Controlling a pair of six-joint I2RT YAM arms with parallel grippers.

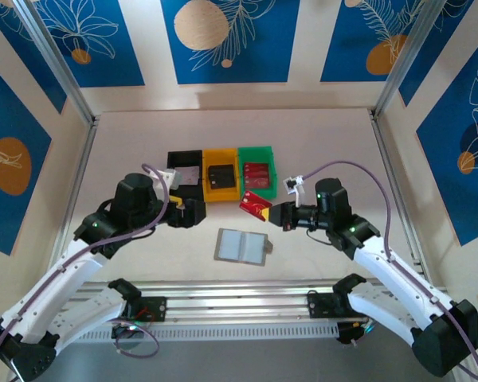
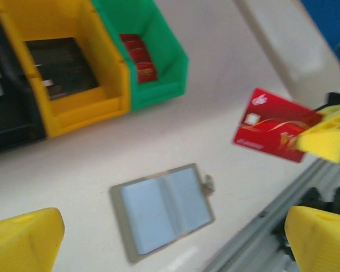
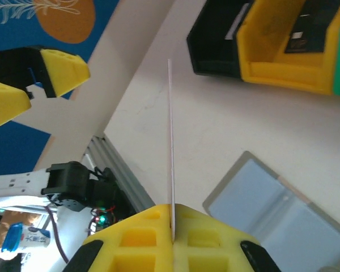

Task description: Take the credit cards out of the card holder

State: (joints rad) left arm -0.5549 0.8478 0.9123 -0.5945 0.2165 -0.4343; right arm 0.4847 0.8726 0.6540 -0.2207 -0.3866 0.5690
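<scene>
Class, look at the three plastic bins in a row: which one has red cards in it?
The green bin, rightmost in the row; the yellow bin beside it holds a dark card instead.

Bright, even light from above falls on the counter, leaving only short, soft shadows. The left wrist view is blurred throughout. In the right wrist view the near yellow fingers look slightly soft.

Black bin, yellow bin and green bin touch in a row
</scene>
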